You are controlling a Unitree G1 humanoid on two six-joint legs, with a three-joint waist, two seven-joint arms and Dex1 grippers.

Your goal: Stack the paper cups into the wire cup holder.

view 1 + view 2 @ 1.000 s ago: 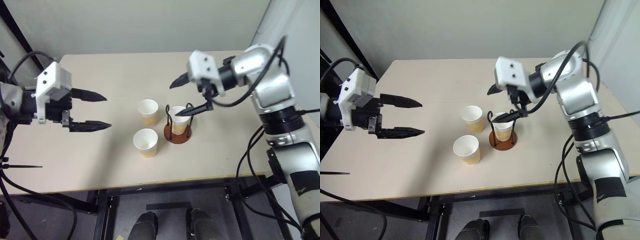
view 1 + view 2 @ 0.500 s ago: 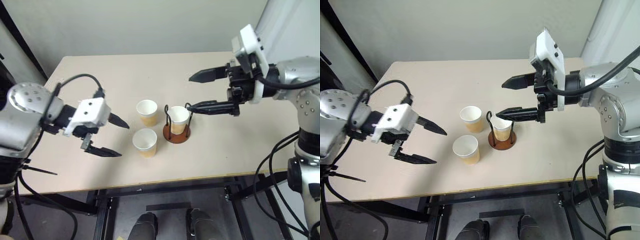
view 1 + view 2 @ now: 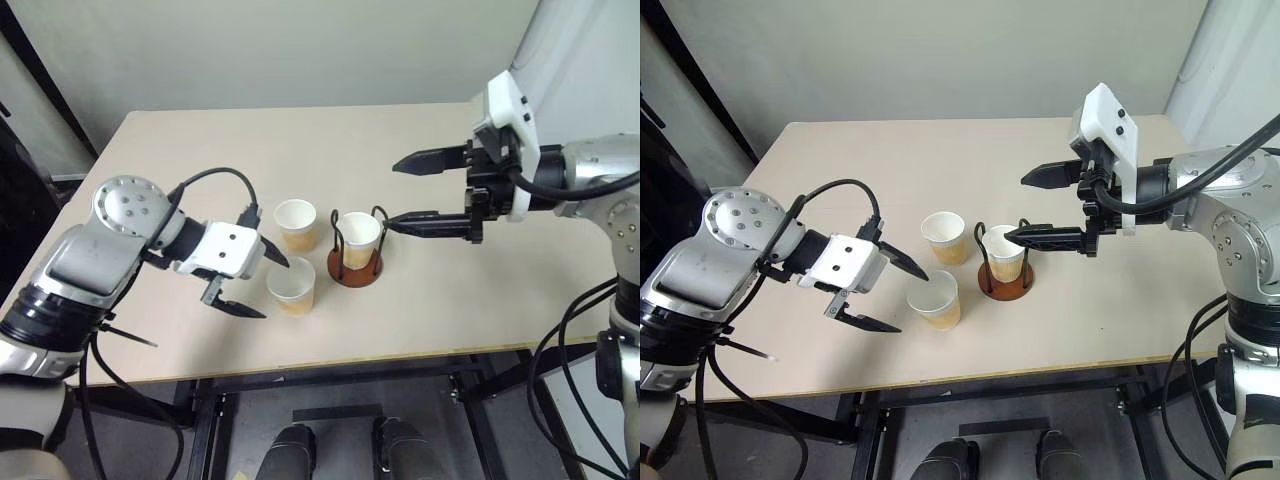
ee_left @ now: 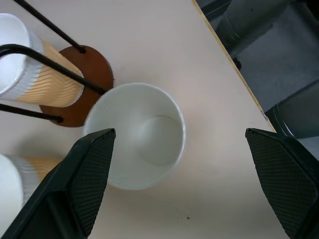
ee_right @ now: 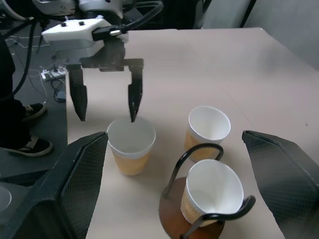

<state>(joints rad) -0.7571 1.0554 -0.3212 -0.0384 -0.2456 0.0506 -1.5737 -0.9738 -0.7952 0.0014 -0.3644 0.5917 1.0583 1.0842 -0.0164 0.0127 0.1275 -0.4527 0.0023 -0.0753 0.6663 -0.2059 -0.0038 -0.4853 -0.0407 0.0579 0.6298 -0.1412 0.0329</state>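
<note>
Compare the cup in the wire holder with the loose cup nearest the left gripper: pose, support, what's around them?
The cup in the holder sits on the wire cup holder, upright between its loops; the near loose cup stands upright on the table. The open left gripper brackets the loose cup without gripping; the open right gripper hangs above and beside the holder cup, apart. Both look alike: white inside, tan outside, empty.

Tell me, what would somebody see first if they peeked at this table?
Probably the left pincer, wide open, reaching down beside the nearest paper cup at the table's front. Just beyond it, a second cup stands next to the wire cup holder, which already has one cup sitting in it. The right pincer, open too, hangs above the table on the holder's other side.
</note>
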